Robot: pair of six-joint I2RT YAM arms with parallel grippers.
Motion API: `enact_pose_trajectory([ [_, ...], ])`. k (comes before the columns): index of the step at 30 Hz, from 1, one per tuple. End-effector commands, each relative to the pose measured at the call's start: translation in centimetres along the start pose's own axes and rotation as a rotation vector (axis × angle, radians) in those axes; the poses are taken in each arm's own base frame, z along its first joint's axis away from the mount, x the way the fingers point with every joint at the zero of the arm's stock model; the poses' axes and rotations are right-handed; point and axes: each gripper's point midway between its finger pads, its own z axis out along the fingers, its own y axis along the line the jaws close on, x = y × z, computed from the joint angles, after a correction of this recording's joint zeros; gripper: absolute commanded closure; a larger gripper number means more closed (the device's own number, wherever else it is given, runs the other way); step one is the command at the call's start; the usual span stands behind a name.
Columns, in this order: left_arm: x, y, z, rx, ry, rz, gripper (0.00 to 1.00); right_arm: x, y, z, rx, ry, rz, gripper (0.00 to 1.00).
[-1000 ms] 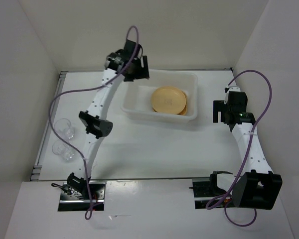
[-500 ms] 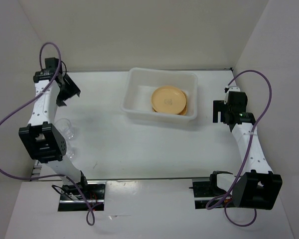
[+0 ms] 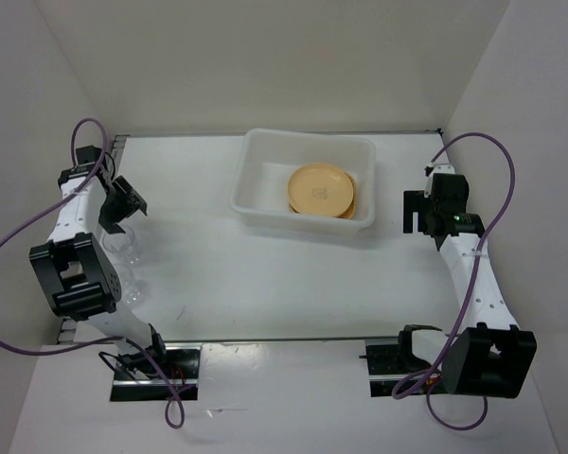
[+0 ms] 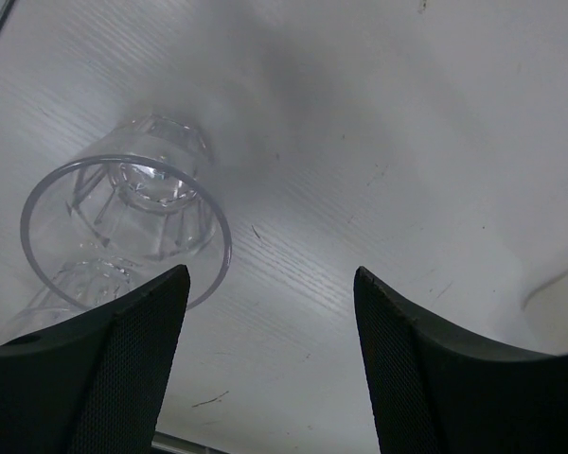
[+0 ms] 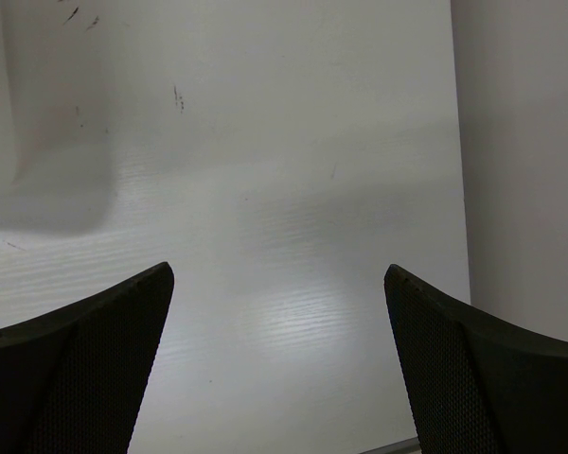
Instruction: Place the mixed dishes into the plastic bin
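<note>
White tabletop (image 3: 265, 274), pale walls (image 3: 265, 66) around. Small clear plastic cup (image 4: 123, 222) stood upright at the table's left edge, just left of the left gripper (image 4: 270, 276) and outside its spread jaws; the left arm was far nearer. Right gripper (image 5: 279, 274) hung open, idle beside the translucent white plastic bin (image 3: 256, 194), which held round tan plates (image 3: 319, 187). Half a second before, the left gripper sat farther back, short of that cup.
</note>
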Motion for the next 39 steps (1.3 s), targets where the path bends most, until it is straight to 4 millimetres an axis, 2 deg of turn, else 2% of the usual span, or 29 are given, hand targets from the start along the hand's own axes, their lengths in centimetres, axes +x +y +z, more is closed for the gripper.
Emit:
enact_pose_trajectory([
  [1, 0.1, -0.6, 0.3, 0.046, -0.02, 0.035, 0.23, -1.2, 0.1, -0.1, -0.001, -0.037, 0.007, 0.04],
  [5, 0.9, -0.3, 1.9, 0.044, 0.004, 0.046, 0.23, -1.2, 0.1, -0.1, -0.001, -0.037, 0.007, 0.04],
  [10, 0.3, -0.7, 2.8, 0.068, -0.025, 0.068, 0.24, -1.4, 0.1, -0.1, 0.0, -0.046, 0.009, 0.04],
  [14, 0.5, -1.1, 3.5, 0.087, -0.004, 0.077, 0.4, -0.9, 0.2, 0.3, -0.002, -0.028, 0.006, 0.04],
  [15, 1.1, -1.0, 3.8, 0.09, 0.015, 0.077, 0.5, -0.9, 0.2, 0.3, -0.002, -0.028, 0.006, 0.04],
  [19, 1.7, -0.9, 3.8, 0.111, 0.0, 0.069, 0.53, -0.9, 0.2, 0.3, -0.002, -0.028, -0.004, 0.04],
  [23, 1.9, -0.9, 4.0, 0.111, 0.0, 0.069, 0.71, -0.8, 0.3, 0.5, -0.003, -0.019, -0.006, 0.04],
  [28, 2.4, -0.6, 4.6, 0.102, 0.019, 0.077, 0.72, -0.8, 0.4, 0.5, -0.012, -0.02, -0.006, 0.04],
  [29, 2.4, -0.6, 4.6, 0.102, 0.019, 0.077, 0.76, -0.8, 0.4, 0.5, -0.012, -0.02, -0.006, 0.04],
  [31, 2.5, -0.5, 4.8, 0.098, 0.027, 0.077, 0.92, -1.0, 0.4, 0.5, -0.011, -0.029, -0.004, 0.04],
  [33, 1.3, -1.1, 3.5, 0.117, -0.014, 0.079, 1.0, -1.0, 0.4, 0.5, -0.011, -0.029, -0.004, 0.04],
  [34, 0.7, -1.8, 2.8, 0.134, -0.04, 0.09, 1.0, -1.0, 0.4, 0.5, -0.011, -0.029, -0.004, 0.04],
  [36, -1.8, -3.1, -0.7, 0.183, -0.155, 0.051, 1.0, -1.0, 0.4, 0.5, -0.011, -0.029, -0.004, 0.04],
  [37, -2.7, -4.1, -3.4, 0.232, -0.235, 0.047, 1.0, -1.0, 0.4, 0.5, -0.011, -0.029, -0.004, 0.04],
  [39, -4.6, -5.8, -6.7, 0.284, -0.3, 0.009, 1.0, -1.0, 0.4, 0.5, -0.011, -0.029, -0.004, 0.04],
])
